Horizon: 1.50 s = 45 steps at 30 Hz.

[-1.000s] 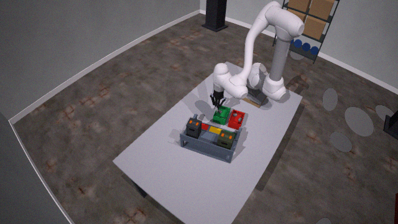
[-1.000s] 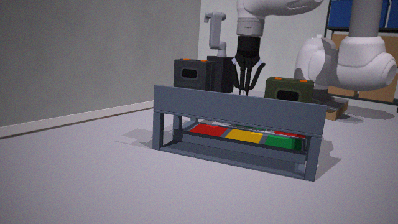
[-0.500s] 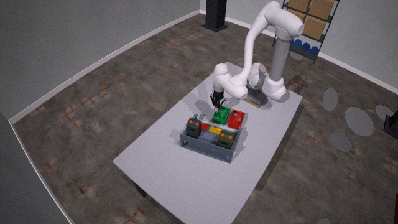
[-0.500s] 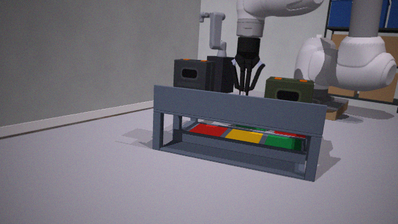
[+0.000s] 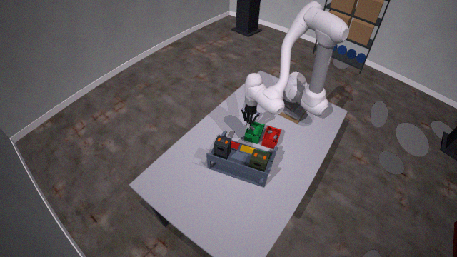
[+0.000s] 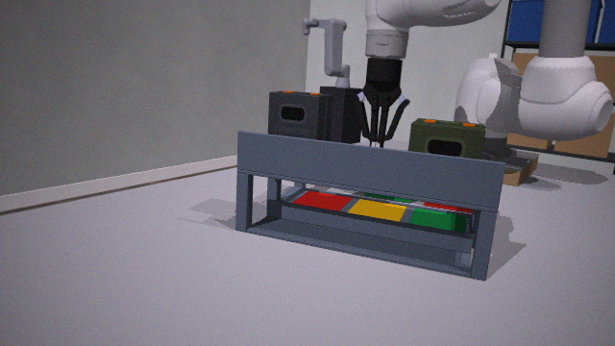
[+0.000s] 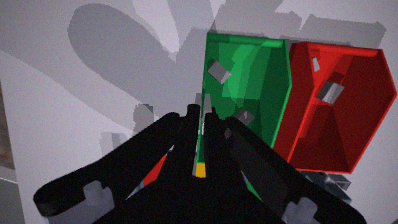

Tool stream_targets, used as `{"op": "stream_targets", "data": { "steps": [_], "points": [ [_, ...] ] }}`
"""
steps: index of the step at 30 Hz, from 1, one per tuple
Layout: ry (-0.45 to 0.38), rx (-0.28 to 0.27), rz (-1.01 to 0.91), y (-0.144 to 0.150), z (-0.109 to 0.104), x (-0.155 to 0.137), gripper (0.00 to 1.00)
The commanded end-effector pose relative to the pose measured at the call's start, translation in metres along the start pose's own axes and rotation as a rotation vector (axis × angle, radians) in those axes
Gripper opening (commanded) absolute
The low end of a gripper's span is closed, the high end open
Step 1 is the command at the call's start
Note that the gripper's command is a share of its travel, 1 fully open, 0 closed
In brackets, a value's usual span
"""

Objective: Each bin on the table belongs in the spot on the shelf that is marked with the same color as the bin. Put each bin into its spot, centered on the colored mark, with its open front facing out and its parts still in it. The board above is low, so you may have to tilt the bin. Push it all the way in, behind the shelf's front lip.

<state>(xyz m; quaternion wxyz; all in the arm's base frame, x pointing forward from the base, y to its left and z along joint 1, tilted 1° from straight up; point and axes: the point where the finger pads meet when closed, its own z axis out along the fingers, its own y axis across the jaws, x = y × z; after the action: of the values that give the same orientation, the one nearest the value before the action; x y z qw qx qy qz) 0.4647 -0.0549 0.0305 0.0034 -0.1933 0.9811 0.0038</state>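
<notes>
A green bin and a red bin stand side by side on the table behind the grey shelf, each with small grey parts inside. My gripper points down at the green bin's left wall. In the wrist view the thin green wall runs between the closed fingers. The shelf's lower board carries a red mark, a yellow mark and a green mark.
A dark grey box and an olive box sit on the shelf's top board. The arm's base stands at the table's far end. The white table extends toward the camera.
</notes>
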Motion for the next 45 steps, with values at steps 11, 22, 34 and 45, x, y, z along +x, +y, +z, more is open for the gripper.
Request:
{"op": "stream_targets", "data": {
  "steps": [11,22,34,45],
  "points": [
    [0.0,0.0,0.0,0.0,0.0004,0.0,0.1],
    [0.0,0.0,0.0,0.0,0.0005,0.0,0.1],
    [0.0,0.0,0.0,0.0,0.0004,0.0,0.24],
    [0.0,0.0,0.0,0.0,0.0004,0.0,0.24]
  ]
}}
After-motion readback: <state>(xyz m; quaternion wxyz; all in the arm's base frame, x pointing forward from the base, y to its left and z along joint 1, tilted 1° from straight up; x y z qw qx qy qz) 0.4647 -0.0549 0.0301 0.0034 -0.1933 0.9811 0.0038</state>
